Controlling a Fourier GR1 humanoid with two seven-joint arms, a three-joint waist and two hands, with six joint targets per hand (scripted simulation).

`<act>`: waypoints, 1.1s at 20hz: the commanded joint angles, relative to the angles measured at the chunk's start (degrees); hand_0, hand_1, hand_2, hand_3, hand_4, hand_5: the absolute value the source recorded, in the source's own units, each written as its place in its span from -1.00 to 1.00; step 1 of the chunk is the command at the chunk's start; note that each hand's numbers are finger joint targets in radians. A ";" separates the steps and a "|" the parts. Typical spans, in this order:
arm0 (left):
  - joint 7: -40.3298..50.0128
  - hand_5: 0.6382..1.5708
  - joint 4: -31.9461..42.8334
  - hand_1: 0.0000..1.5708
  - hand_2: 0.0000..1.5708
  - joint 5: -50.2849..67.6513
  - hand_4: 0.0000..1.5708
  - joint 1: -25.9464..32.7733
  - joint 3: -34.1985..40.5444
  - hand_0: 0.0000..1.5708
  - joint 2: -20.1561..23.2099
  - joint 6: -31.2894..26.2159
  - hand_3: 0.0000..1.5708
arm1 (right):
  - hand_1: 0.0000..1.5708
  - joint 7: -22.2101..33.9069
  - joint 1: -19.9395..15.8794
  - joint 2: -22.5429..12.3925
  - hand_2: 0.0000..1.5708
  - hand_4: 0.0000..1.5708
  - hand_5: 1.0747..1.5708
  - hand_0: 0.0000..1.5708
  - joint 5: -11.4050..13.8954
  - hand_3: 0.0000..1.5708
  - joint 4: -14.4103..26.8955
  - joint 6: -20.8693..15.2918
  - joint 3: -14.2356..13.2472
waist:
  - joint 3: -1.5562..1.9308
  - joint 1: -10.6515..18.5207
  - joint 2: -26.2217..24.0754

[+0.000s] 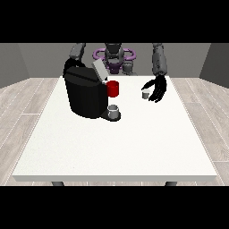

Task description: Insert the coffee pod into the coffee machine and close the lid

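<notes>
A black coffee machine stands on the white table at the view's left, its grey lid raised open. A small grey cup sits on the machine's front tray. The small grey coffee pod stands on the table right of the machine. The hand at the view's right hovers just beside the pod with relaxed, slightly curved fingers, holding nothing. The other hand is hidden behind the machine.
A red pod holder juts from the right side of the machine, above the grey cup. The robot's torso rises at the table's far edge.
</notes>
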 commanded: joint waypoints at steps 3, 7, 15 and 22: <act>2.01 1.00 0.40 -0.01 0.17 -2.53 -0.55 -3.86 -0.16 -0.01 -2.61 3.89 -0.12 | -1.00 -3.15 -0.78 -1.63 -1.00 -0.36 1.00 -1.00 -2.79 -1.00 3.75 2.68 -2.76 | -0.09 0.30 -0.26; -2.03 1.00 5.46 0.17 0.33 -5.22 -0.54 -3.28 0.01 0.17 -3.06 9.41 0.06 | -1.00 -0.99 -1.36 0.77 -1.00 -0.35 1.00 -1.00 -2.78 -1.00 0.90 1.39 -0.73 | -0.11 -1.07 1.68; -4.93 1.00 8.61 0.49 0.64 -8.13 -0.47 -6.09 0.35 0.49 1.56 7.51 0.51 | -1.00 -3.30 -1.66 0.58 -1.00 -0.46 1.00 -1.00 -2.07 -1.00 1.68 0.53 -0.96 | -0.11 -0.87 2.83; -7.70 1.00 3.50 0.85 0.85 -6.91 -0.21 -7.76 -1.37 0.85 -0.32 0.35 0.77 | -1.00 -0.46 -0.63 0.13 -1.00 -0.36 1.00 -1.00 -3.16 -1.00 4.75 0.60 -2.02 | -0.11 0.64 -3.94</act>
